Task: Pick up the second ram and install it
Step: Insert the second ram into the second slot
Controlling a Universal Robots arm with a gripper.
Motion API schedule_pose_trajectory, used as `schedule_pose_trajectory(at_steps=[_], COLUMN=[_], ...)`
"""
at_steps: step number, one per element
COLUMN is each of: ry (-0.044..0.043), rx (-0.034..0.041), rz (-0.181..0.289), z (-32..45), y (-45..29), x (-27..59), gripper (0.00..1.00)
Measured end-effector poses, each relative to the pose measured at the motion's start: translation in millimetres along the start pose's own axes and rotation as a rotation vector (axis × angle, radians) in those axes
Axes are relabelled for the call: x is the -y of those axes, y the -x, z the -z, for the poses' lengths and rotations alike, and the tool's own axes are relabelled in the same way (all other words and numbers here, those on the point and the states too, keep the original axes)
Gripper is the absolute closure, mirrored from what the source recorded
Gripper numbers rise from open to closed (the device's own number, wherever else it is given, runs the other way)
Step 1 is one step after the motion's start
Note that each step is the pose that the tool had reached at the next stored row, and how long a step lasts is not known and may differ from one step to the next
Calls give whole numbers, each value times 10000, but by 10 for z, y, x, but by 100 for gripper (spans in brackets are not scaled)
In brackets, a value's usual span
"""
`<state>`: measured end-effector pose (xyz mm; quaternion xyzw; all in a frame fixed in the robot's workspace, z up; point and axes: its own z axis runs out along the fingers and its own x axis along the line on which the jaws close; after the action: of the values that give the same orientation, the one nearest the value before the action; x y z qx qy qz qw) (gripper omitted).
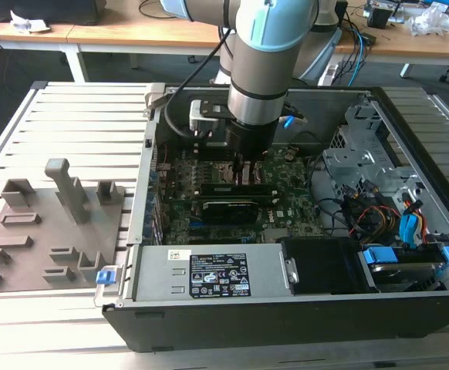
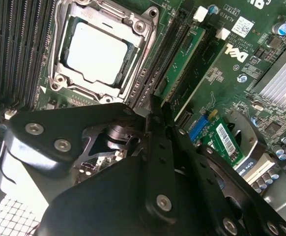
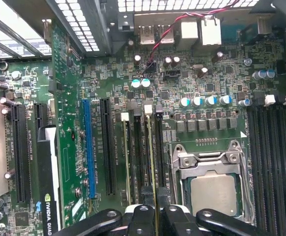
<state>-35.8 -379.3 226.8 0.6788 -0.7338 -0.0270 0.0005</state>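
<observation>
The second ram (image 3: 151,162) is a thin green stick that stands on edge along a memory slot beside the CPU socket (image 3: 212,189). Its near end runs in between the black fingers of my gripper (image 3: 155,214), which is shut on it. In the second wrist view the second ram's green face (image 2: 182,61) leads from a white slot clip (image 2: 199,14) down to my gripper (image 2: 157,105). Another stick (image 3: 128,157) sits two slots farther from the socket. In the exterior view my gripper (image 1: 244,166) reaches straight down into the open computer case (image 1: 232,331), over the motherboard.
A black graphics card (image 1: 228,208) lies just in front of the memory slots. The power supply (image 1: 209,274), a black shroud (image 1: 325,266) and a drive cage with cables (image 1: 371,169) crowd the case. A grey fixture plate (image 1: 47,223) lies on the slatted table at the exterior view's left.
</observation>
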Motion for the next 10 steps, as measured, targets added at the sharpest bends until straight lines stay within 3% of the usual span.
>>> schedule_pose_trajectory(at_steps=[10], ry=[-2], rx=[4], rz=[-18], z=[-9], y=[2], x=[10], gripper=[86])
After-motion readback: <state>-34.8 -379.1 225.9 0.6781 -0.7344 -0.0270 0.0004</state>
